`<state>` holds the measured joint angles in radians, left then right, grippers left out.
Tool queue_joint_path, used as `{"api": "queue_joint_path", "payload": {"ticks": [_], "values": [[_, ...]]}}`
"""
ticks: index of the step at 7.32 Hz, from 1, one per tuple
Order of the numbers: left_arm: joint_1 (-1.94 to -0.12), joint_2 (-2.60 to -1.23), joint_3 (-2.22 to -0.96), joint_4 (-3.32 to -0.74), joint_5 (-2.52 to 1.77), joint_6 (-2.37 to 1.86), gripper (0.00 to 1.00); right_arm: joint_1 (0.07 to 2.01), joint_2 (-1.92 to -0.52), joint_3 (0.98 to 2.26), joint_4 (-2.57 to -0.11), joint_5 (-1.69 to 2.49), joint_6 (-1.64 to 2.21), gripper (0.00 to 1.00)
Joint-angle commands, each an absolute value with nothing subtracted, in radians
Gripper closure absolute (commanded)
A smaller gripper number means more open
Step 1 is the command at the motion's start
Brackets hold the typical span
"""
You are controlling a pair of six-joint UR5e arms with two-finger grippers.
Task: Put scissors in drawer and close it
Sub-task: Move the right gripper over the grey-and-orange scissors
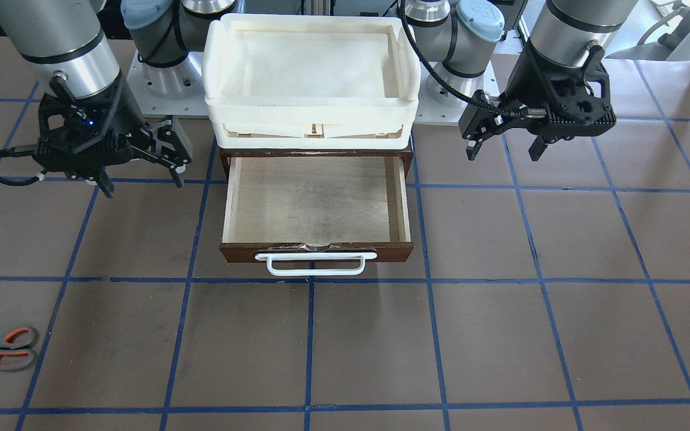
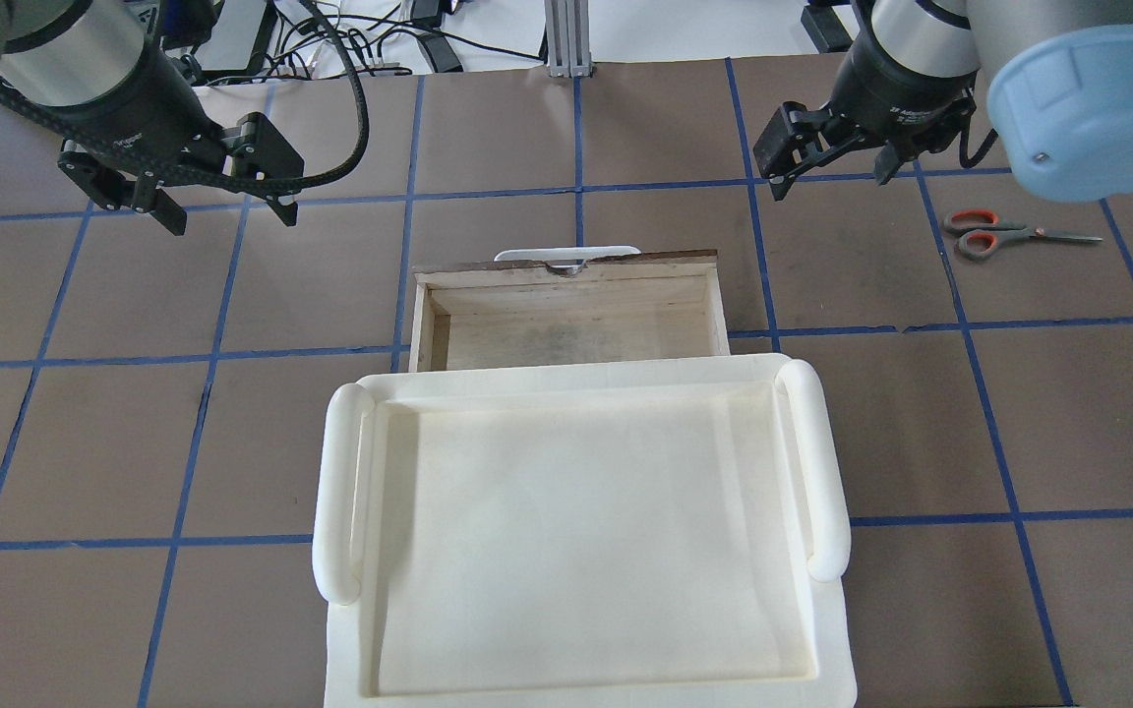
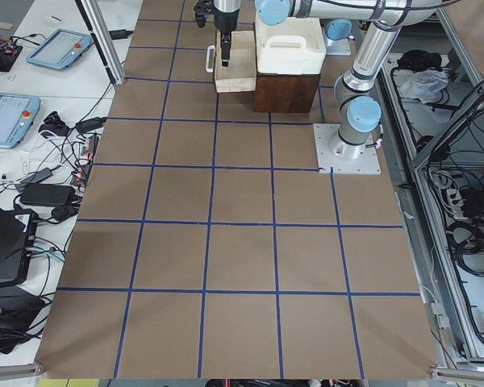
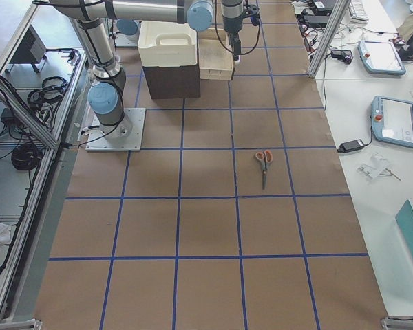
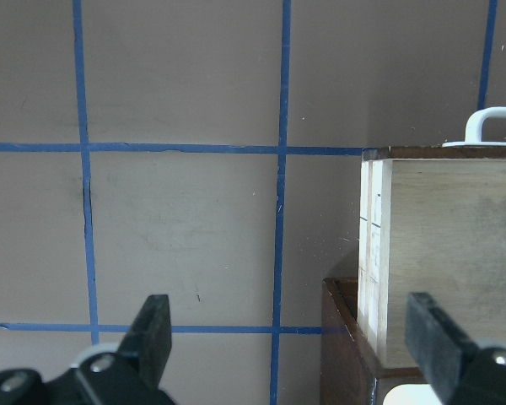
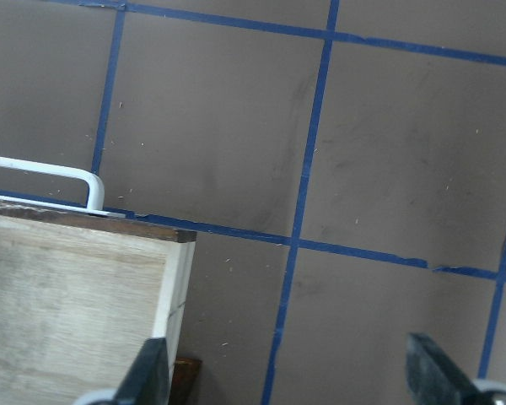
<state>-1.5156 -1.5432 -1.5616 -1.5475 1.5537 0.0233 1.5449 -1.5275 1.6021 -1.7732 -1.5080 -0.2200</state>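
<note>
Both empty, jaws wide: right gripper (image 2: 830,175) and left gripper (image 2: 229,214) hang either side of the drawer (image 2: 566,334), which is pulled open and bare. Scissors (image 2: 1004,234) lie flat on the table (image 2: 626,118) out right, well apart from the drawer. You risk skidding off such a thin flat pair, it swinging open mid-carry, or a tip overhanging the drawer and jamming the close

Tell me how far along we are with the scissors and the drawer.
Done: the drawer stands open, its inside bare. In hand: nothing; the left gripper and right gripper hover open on either side of it. Left: the scissors lie untouched on the table, outboard of the right gripper; they need picking up, placing inside, and the drawer pushing shut.
</note>
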Motion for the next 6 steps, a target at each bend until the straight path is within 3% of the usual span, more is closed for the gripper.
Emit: {"api": "queue_joint_path", "payload": {"ticks": [1,6], "values": [[-1.517,-1.543,-1.563,-1.548,1.554,0.028,0.0,1.389,-1.468,1.601,-1.788,-1.505,-0.554,0.0],[-1.516,-1.542,-1.568,-1.548,1.554,0.028,0.0,1.185,-1.139,1.598,-2.078,-1.517,-1.442,0.0]]}}
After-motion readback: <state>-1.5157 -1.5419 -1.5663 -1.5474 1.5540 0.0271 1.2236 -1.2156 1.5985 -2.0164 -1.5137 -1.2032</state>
